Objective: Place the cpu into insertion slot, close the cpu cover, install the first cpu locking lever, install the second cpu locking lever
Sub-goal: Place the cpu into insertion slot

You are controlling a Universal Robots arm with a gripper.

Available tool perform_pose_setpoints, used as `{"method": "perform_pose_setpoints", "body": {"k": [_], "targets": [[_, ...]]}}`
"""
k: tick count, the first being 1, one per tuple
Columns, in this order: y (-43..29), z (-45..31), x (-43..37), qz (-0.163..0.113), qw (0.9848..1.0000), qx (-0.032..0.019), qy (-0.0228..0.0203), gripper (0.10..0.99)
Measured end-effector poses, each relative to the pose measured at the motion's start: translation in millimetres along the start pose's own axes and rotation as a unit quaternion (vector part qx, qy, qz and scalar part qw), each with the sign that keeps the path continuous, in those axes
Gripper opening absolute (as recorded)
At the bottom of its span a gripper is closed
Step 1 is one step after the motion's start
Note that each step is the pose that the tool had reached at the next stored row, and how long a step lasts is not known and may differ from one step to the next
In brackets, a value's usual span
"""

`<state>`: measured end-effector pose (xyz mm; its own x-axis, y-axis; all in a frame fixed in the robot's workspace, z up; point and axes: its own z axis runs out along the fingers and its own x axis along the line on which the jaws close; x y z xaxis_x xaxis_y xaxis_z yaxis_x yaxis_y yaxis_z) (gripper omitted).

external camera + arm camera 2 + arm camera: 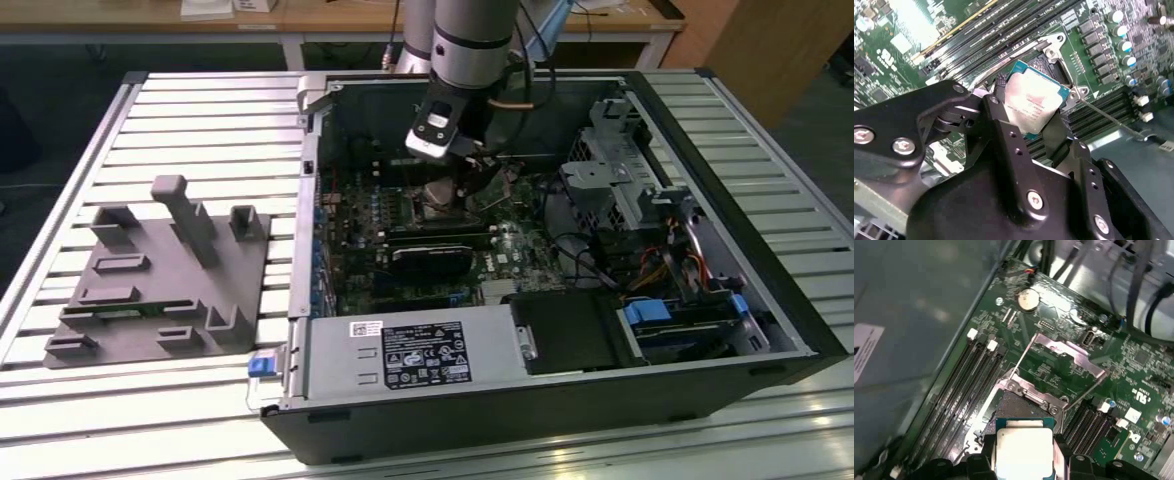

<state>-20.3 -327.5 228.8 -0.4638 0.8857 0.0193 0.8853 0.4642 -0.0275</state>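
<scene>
The task is at step 1: the gripper (1029, 107) pinches the cpu (1036, 100) by 2 opposite edges just over the open socket (1021, 407), not yet seated. The cpu cover (1070, 352) stands flipped up, and the 2 locking levers (1085, 390) look unlatched. The cpu is a flat square with a dull silvery top and a thin teal border.

cpu (1024, 452): one edge cut off by the first wrist view's frame | second wrist view: one cpu corner hidden behind hand (1030, 107) fingers (1004, 130) | insertion slot (1021, 407) part-covered by cpu | exterior view: cpu too small for me to tell
</scene>
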Motion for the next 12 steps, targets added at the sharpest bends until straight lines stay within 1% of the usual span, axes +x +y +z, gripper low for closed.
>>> {"method": "perform_pose_setpoints", "body": {"k": [3,6,9,12], "targets": [[0.0,0.3,0.0,0.025,0.9997,-0.0005,0.0005,0.537],[0.0,0.7,0.0,0.051,0.9987,-0.0010,0.0011,0.537],[0.0,1.5,0.0,0.079,0.9969,-0.0016,0.0019,0.537],[0.1,2.5,0.0,0.106,0.9944,-0.0021,0.0026,0.537]]}}
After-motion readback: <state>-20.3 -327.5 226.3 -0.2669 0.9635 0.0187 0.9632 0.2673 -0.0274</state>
